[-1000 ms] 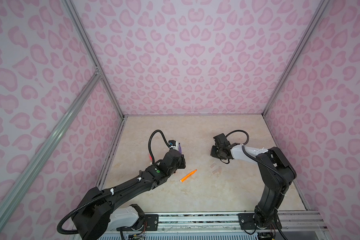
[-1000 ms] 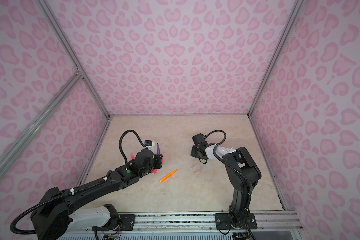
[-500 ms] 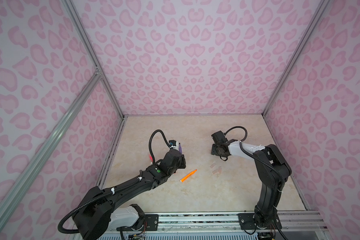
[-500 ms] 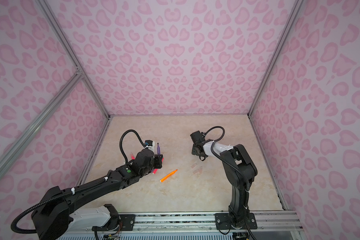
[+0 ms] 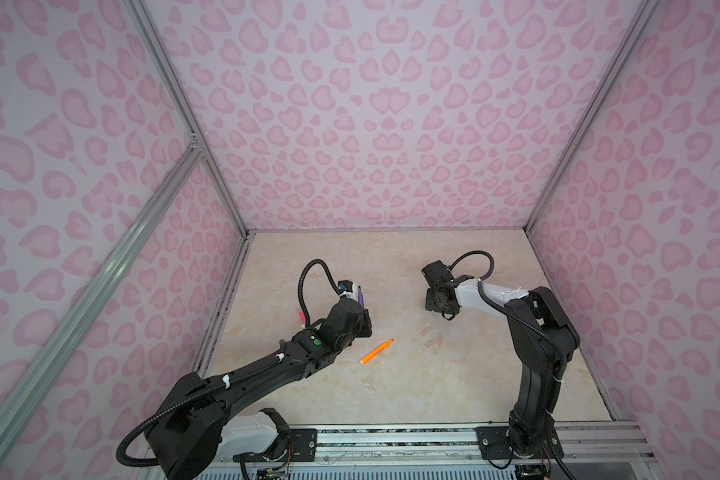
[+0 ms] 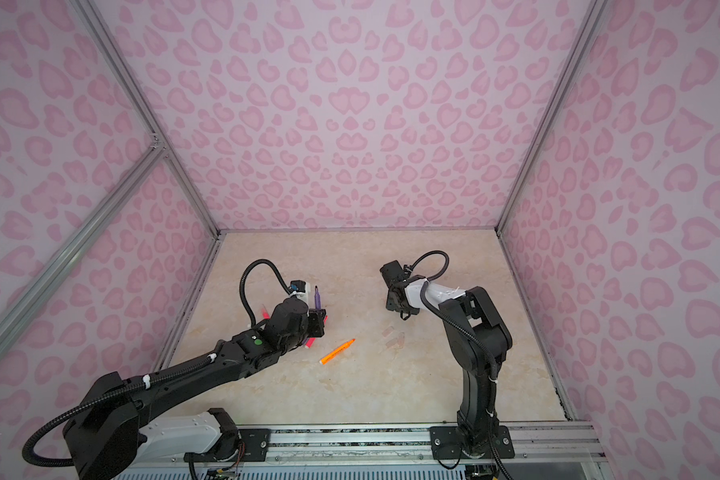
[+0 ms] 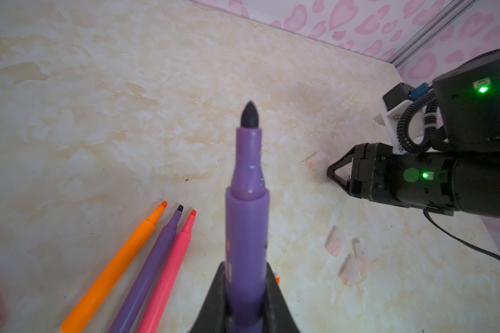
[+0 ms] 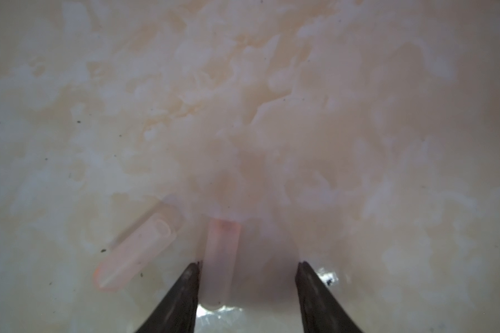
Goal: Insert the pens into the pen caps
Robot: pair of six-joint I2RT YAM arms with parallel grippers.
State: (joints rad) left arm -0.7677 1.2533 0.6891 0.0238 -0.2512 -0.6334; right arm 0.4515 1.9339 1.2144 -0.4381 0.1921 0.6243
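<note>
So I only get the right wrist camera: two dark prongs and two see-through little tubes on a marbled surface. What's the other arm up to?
Observer: Its left claw is shut on an uncapped purple plastic marker pen.
Operator: Any more pens?
Observer: Three, side by side on the beige marbled table in the left wrist view: an orange marker pen, a second purple marker pen, a pink marker pen.
Operator: And between the arms?
Observer: In both top views a lone orange pen lies there, clear of both arms.
</note>
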